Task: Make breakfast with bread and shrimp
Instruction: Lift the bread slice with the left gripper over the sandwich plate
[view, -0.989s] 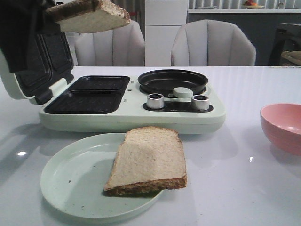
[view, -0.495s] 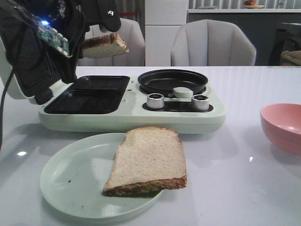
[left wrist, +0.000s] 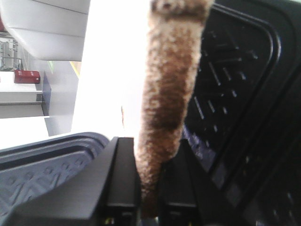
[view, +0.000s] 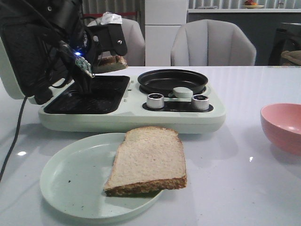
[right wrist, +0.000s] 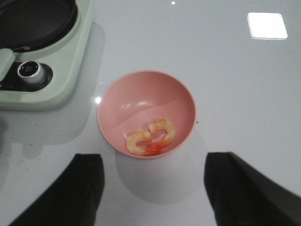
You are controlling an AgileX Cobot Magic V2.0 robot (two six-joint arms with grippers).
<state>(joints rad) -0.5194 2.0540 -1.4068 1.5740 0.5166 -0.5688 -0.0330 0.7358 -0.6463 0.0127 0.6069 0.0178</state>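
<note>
Front view: the left gripper point(view: 101, 59), at upper left of the frame, hangs over the open sandwich maker point(view: 131, 101), above the 2 dark grill wells point(view: 89, 96) whose raised rims border the space beneath it. The lid point(view: 28, 61) stands open at the far left edge, leaving little room on that side; the round black pan point(view: 172, 81) lies to the right of the wells. The gripper pinches 1 bread slice point(view: 112, 61), seen only partly behind the arm's housing and cables. In the left wrist view the slice point(left wrist: 171, 89) appears edge-on, brown crust facing the camera, clamped between 2 black fingers point(left wrist: 123, 188), with a grill well point(left wrist: 235, 94) beyond it.

A second bread slice point(view: 149, 160) lies on the pale green plate point(view: 70, 181) at lower centre, overhanging the plate's right rim.

Right wrist view: the right gripper point(right wrist: 153, 188) is spread wide over bare table point(right wrist: 235, 70), holding nothing. The pink bowl point(right wrist: 141, 101) sits just beyond its fingertips, containing the shrimp point(right wrist: 150, 137); the piece count is unclear.
</note>
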